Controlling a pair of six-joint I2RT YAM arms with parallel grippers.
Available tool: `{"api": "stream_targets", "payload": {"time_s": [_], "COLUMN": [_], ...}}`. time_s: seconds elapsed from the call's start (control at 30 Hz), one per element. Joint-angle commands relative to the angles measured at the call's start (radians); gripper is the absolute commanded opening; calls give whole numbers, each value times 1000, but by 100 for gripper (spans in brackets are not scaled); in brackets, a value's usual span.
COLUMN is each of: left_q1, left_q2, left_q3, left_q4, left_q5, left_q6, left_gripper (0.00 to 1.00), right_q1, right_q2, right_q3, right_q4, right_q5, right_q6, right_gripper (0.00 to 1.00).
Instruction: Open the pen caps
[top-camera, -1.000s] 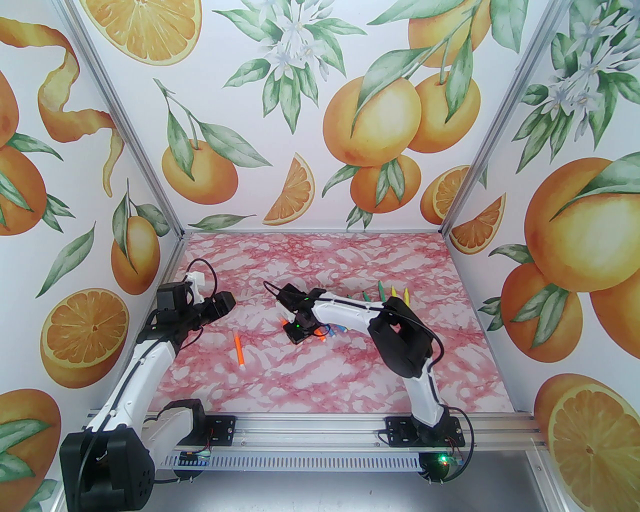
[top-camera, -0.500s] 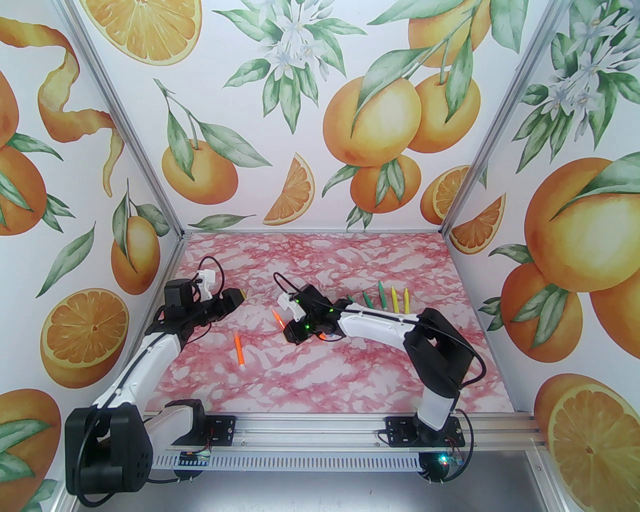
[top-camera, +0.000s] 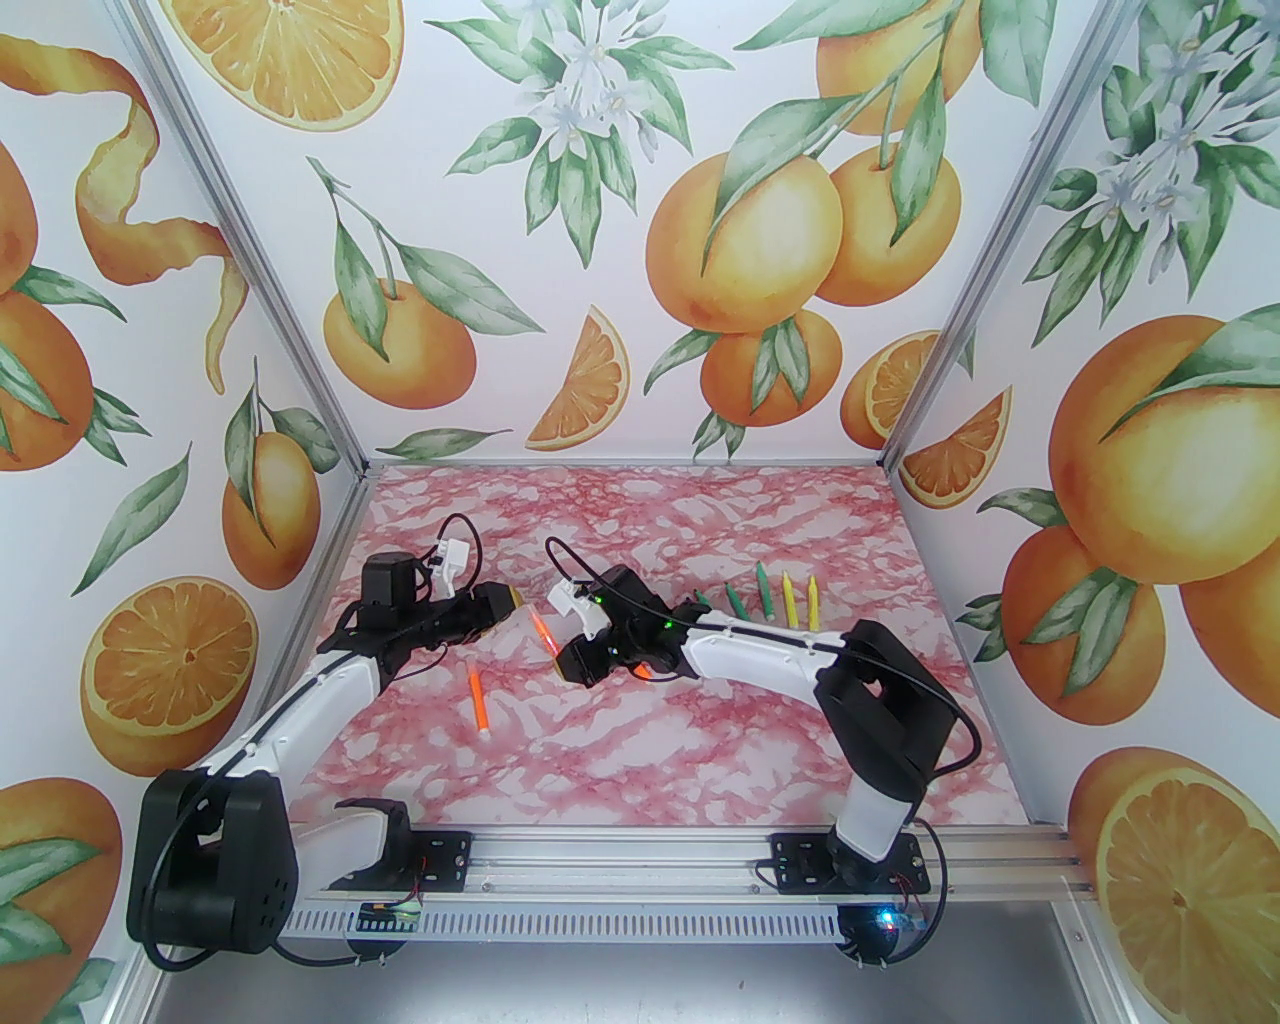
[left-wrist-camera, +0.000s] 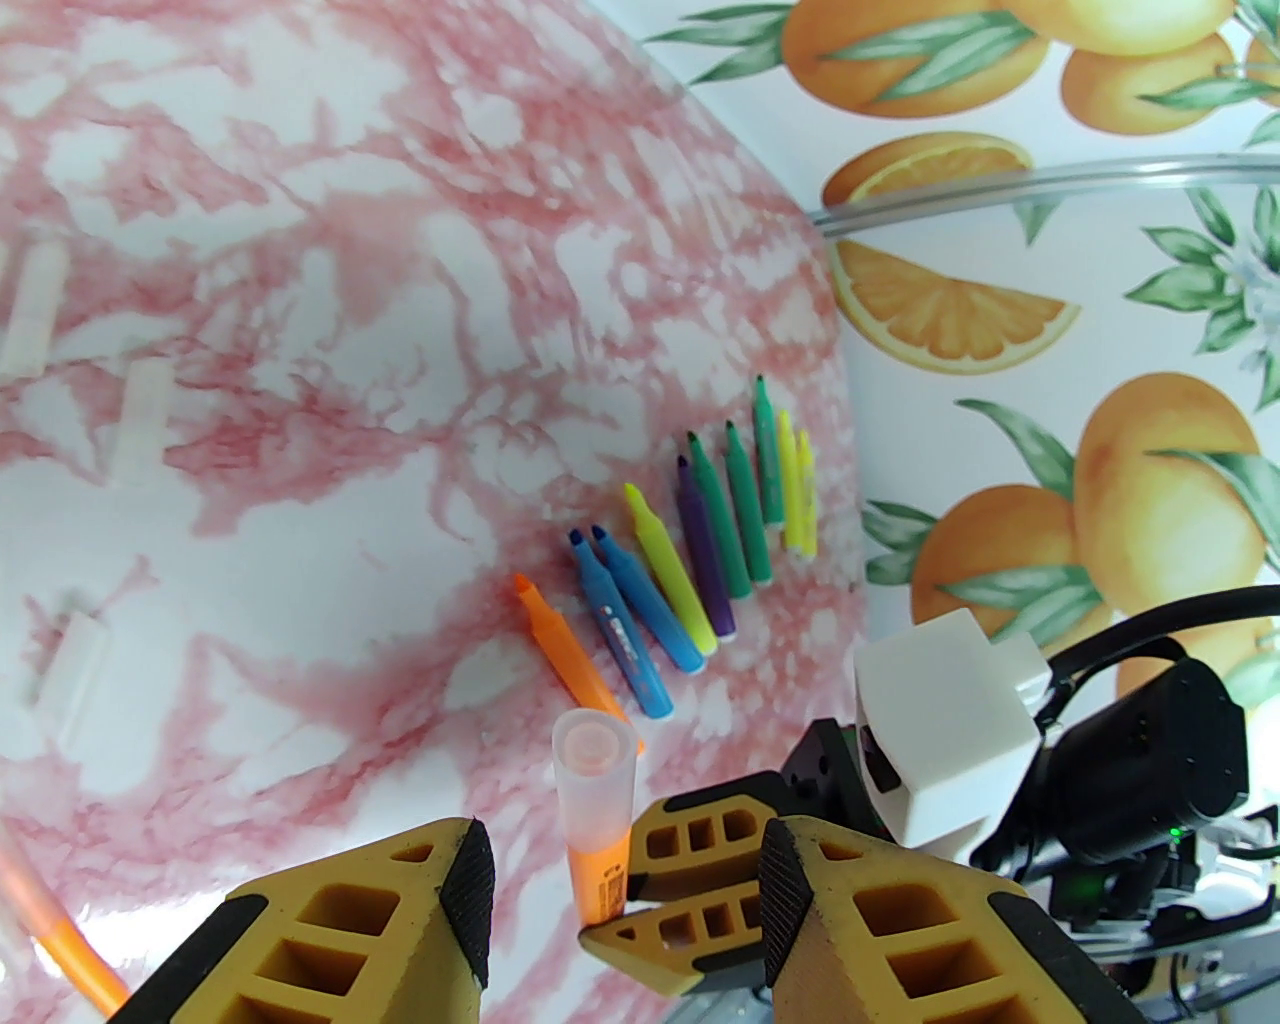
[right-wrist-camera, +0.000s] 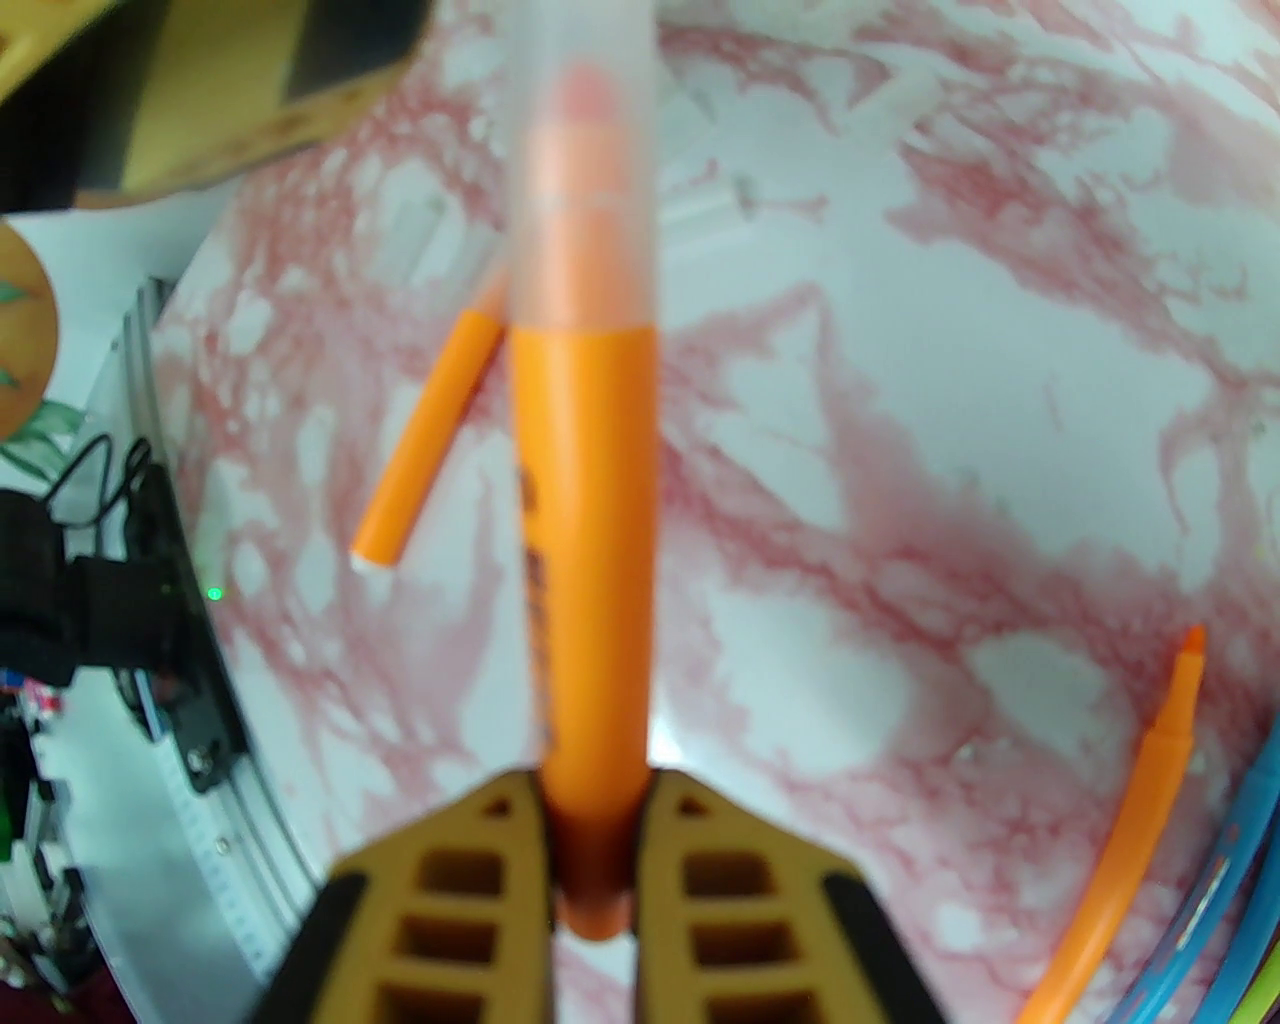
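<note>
The frosted cap (left-wrist-camera: 597, 775) sat on the tip of an orange highlighter (right-wrist-camera: 585, 560), held in the air above the marbled table (top-camera: 700, 760), left of its middle. The right gripper (right-wrist-camera: 595, 800) was clamped on that pen's rear end and pointed the capped end towards the left gripper (left-wrist-camera: 625, 850). The left jaws stood apart, just short of the cap and touching nothing.

To my eye this was the presenting step: the pen was offered and the cap not yet taken. The next move would call for the left jaws to come forward around the cap alone, clear of the orange barrel. They would then close firmly and pull straight along the pen's length while the right grip resisted. A skewed pull could well slip or twist the pen.

Counting outward, there was one capped pen in the air. One more orange pen (top-camera: 478, 700) lay alone on the table nearer the left arm; whether it wore a cap I could not tell. Beyond lay a row of ten bare-tipped pens (left-wrist-camera: 672, 570), side by side: one orange, two blue, one broad yellow, one purple, three green and two thin yellow. Three loose clear caps (left-wrist-camera: 140, 420) lay well apart from that row.
</note>
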Motion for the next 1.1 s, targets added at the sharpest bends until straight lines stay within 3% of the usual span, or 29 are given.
{"api": "stream_targets", "payload": {"time_s": [0.0, 0.6, 1.07], "left_q1": [-19, -80, -102], "left_q2": [28, 75, 83], "left_q3": [31, 60, 86], "left_q4": [41, 81, 82], "left_q5": [19, 10, -10], "left_q6": [8, -12, -12], "left_gripper": [50, 45, 25], "right_q1": [-6, -5, -5], "right_q2": [-38, -41, -35], "right_q3": [-8, -15, -22], "right_q4": [41, 60, 61], "right_q5": [-32, -50, -45], "right_q6": [8, 13, 12], "right_gripper": [0, 0, 0]}}
